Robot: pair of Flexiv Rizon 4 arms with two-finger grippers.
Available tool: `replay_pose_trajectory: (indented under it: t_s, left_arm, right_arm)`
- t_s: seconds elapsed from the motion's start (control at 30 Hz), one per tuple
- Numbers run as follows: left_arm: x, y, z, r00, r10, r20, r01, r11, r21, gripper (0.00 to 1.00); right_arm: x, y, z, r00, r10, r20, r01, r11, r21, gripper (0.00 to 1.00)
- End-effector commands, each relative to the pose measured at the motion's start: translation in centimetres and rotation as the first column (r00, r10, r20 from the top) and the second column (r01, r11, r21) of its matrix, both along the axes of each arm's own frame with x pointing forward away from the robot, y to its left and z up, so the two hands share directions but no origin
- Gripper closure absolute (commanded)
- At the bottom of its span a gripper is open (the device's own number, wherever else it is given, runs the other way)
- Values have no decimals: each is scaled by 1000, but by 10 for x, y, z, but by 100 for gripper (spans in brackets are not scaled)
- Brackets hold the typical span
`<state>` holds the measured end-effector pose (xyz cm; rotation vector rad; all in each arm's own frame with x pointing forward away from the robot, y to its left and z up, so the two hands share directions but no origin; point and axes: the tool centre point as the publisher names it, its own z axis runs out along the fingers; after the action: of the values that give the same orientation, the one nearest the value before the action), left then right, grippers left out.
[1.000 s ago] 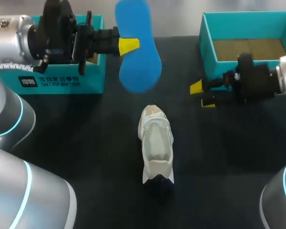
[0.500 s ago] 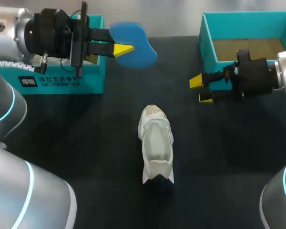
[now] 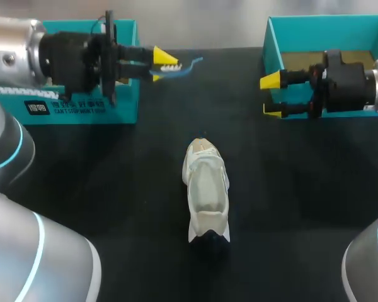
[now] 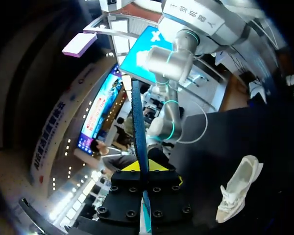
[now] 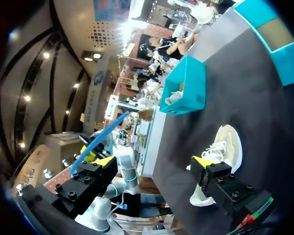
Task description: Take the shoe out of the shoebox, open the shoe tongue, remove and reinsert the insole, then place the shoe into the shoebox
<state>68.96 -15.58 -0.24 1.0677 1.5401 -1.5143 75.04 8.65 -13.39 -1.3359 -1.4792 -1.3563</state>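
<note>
Left gripper (image 3: pixel 162 64): clamped from both sides on the blue insole (image 3: pixel 183 67), which is seen edge-on as a thin line, held up near the table's far edge.
Insole, left wrist view: it is seen thin and upright (image 4: pixel 138 127) between the yellow tips.
Right gripper (image 3: pixel 271 96): the fingers are spread wide and nothing is held; it is moving above the shoebox's near left corner.
Shoebox (image 3: pixel 268 47): teal, open-topped, set at the far right of the table with its brown floor showing.
Teal box (image 3: pixel 82 108): set at the far left edge, partly hidden behind the left arm.
Shoe (image 3: pixel 206 189): white, laid lengthwise mid-table with its opening up, well apart from both grippers and both boxes.
Table (image 3: pixel 113 207): black; open stretches are seen on either side of the shoe and between it and the boxes.
</note>
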Motion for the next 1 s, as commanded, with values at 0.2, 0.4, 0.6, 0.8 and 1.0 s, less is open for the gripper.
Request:
replay_pose_trajectory:
  t_s: [0.2, 0.4, 0.6, 0.8, 1.0]
  left_arm:
    - [-15, 2, -25, 948, 35, 316, 4, 992, -124, 100]
    - [-15, 2, -25, 948, 35, 316, 4, 992, -124, 100]
    - [-10, -1, -34, 925, 48, 377, -9, 994, -105, 100]
    - [-1, -4, -61, 893, 52, 446, -19, 997, -78, 100]
    - [4, -5, -81, 874, 64, 481, -33, 997, -74, 100]
  right_arm:
    - [18, 11, -5, 998, 53, -30, -51, 996, 68, 0]
    - [18, 11, -5, 998, 53, -30, -51, 996, 68, 0]
    - [18, 11, -5, 998, 53, -30, -51, 996, 68, 0]
    - [22, 12, 2, 995, 30, -90, -22, 996, 89, 0]
    - [19, 21, 6, 991, 35, -132, -20, 993, 113, 0]
